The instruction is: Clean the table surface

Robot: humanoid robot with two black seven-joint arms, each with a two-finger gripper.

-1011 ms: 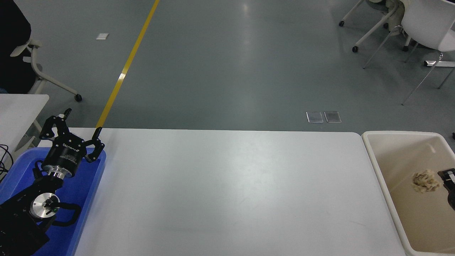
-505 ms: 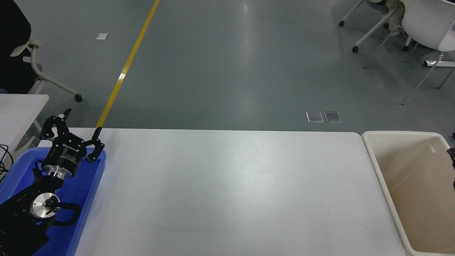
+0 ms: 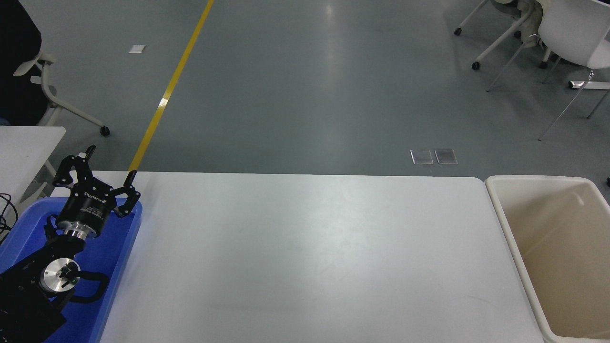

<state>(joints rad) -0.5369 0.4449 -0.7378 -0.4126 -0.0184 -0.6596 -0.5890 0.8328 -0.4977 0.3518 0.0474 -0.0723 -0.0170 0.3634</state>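
The table surface (image 3: 310,257) is a wide, plain white top with rounded corners, and nothing lies on it. My left gripper (image 3: 109,164) is parked at the lower left over a blue tray, its fingers spread open and empty. My right gripper and arm are out of view. No crumpled wad shows in the beige tub's visible part.
A blue tray (image 3: 125,238) sits at the table's left end under my left arm. A beige tub (image 3: 505,216) stands off the table's right end. A smaller white table (image 3: 24,143) is at the left edge. Chairs (image 3: 567,33) stand on the grey floor beyond.
A beige crumpled wad, at my right gripper's tip over the tub one second ago, is gone from view. The right gripper has drawn back out of the picture's right edge. The left arm is still.
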